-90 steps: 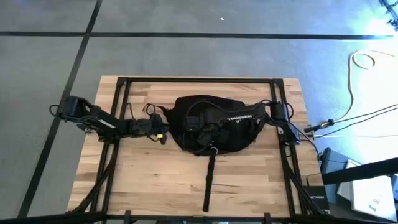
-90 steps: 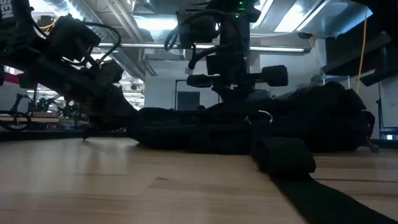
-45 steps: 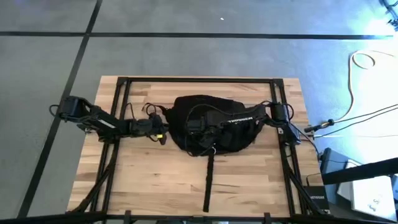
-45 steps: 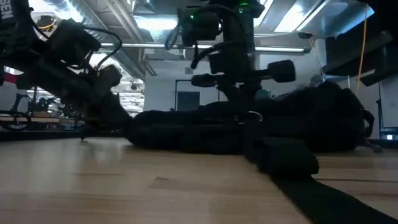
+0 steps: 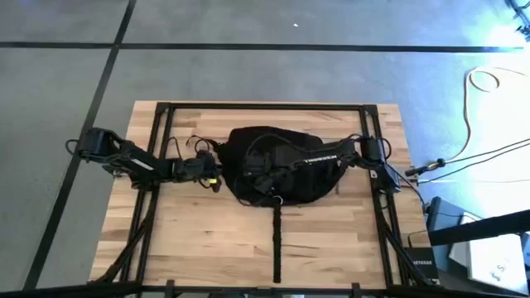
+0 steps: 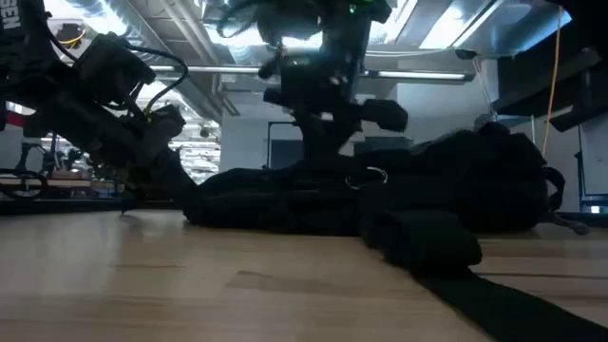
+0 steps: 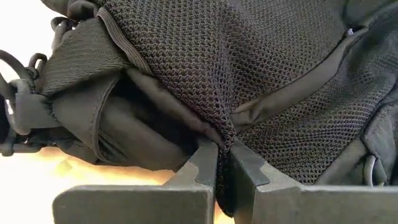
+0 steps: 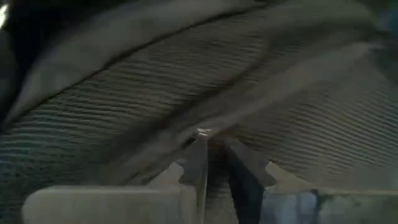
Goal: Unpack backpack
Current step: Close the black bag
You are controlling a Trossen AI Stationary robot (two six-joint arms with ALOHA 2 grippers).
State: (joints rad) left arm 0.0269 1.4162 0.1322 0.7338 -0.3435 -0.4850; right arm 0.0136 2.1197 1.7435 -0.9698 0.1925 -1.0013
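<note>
Nearest the counter's (image 5: 190, 240) front edge, a long black strap (image 5: 277, 244) runs toward 6 o'clock from the backpack (image 5: 281, 165), lying flat on pale wood planks. The backpack sits at counter centre, long axis 9-to-3, a soft slumped black mound.

Left tool (image 7: 224, 163) is at the pack's 9 o'clock end, clenched on a pinch of open-weave mesh; wrist view shows the mesh gathered into a ridge between the two dark fingers (image 7: 202, 165), w/ a padded strap fold and webbing loops just beside.

Right tool (image 8: 214, 158) is near the pack's middle, fingers nearly together on a fold of ribbed, finer-woven fabric (looks like a grip, though the contact is blurred).

So the arms hold one end and the middle; much of the pack lies beyond the right tool. Likely next: lift or spread to expose an opening. Fabric is limp, so it'll sag and slip rather than hold shape. No contents visible yet.
</note>
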